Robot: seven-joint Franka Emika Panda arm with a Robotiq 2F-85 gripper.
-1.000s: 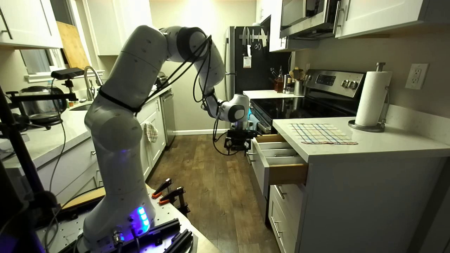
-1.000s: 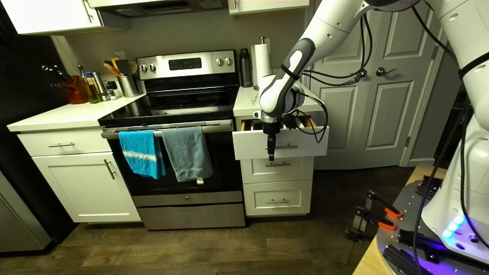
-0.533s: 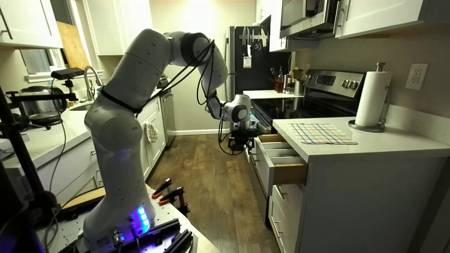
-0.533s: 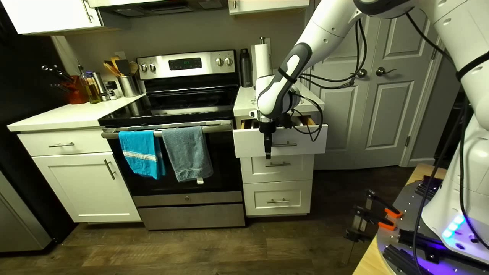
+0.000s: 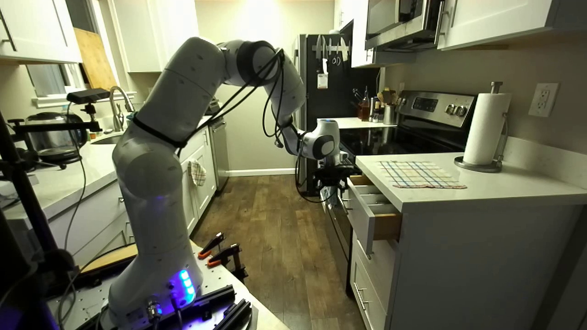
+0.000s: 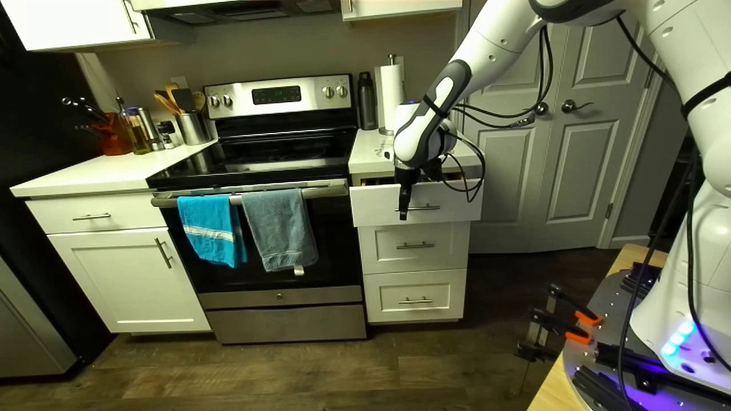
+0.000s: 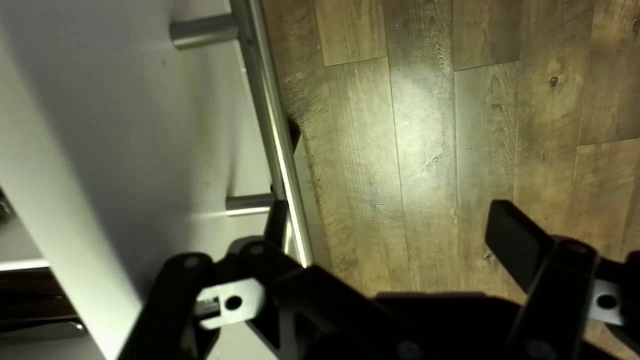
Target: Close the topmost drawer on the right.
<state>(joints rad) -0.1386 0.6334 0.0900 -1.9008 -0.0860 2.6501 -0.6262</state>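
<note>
In front of the drawer (image 6: 428,195), room runs free to the floor (image 7: 425,150); the drawer's handle (image 7: 274,125) juts beside the fingers (image 7: 276,225).

I see a white arm (image 5: 153,107), smooth and rounded, dotted with small recesses (image 6: 492,58) and edged with dark grey trim (image 6: 460,68). Black straps (image 6: 708,93) ring it, and thin black cables (image 6: 484,168) loop off its side. A row of blue lights (image 5: 187,283) glows on the base (image 5: 146,270), tinting it violet. The gripper (image 7: 390,219) is mostly black, with pale metal plates (image 7: 250,291) at its fingers (image 7: 517,245), each pierced by a round hole.
</note>
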